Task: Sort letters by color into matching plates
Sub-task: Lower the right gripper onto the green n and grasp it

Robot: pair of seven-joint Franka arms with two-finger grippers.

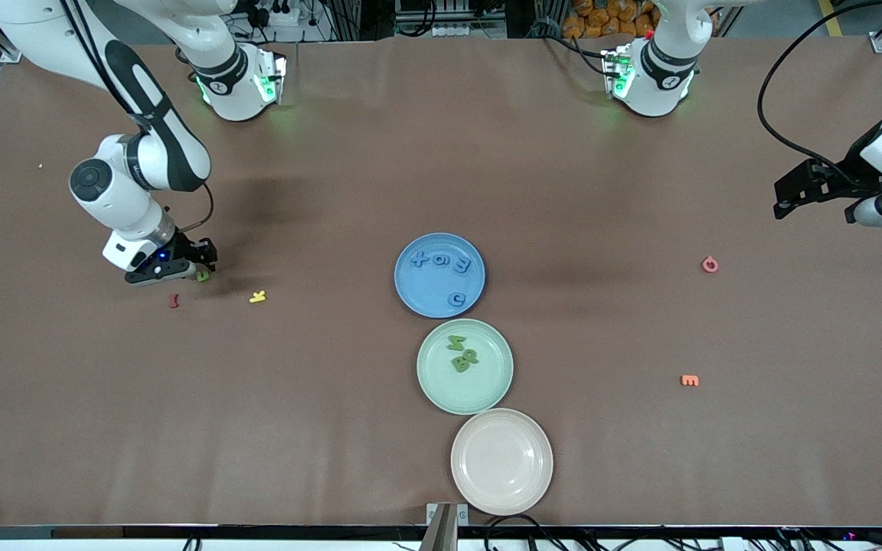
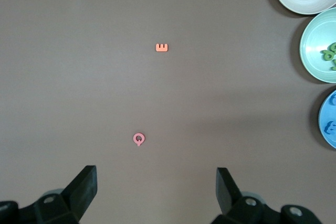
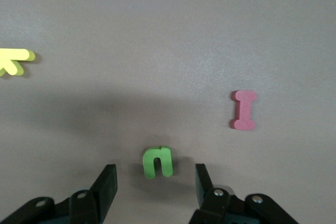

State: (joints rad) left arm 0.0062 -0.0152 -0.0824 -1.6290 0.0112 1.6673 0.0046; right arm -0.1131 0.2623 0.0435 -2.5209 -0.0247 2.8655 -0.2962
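My right gripper (image 1: 204,269) is down at the table toward the right arm's end, open, its fingers (image 3: 109,177) standing either side of a small green letter (image 3: 157,162) without touching it. Near it lie a red letter (image 3: 243,109) and a yellow letter (image 3: 13,61). In mid-table stand the blue plate (image 1: 429,297) holding several blue letters, the mint green plate (image 1: 483,383) with three green letters, and the bare beige plate (image 1: 502,463). My left gripper (image 2: 157,192) waits wide open over the left arm's end of the table, holding nothing.
A pink letter (image 1: 710,264) and an orange letter (image 1: 690,380) lie on the brown table toward the left arm's end. The orange one is nearer the front camera. The three plates form a row, the beige one close to the table's front edge.
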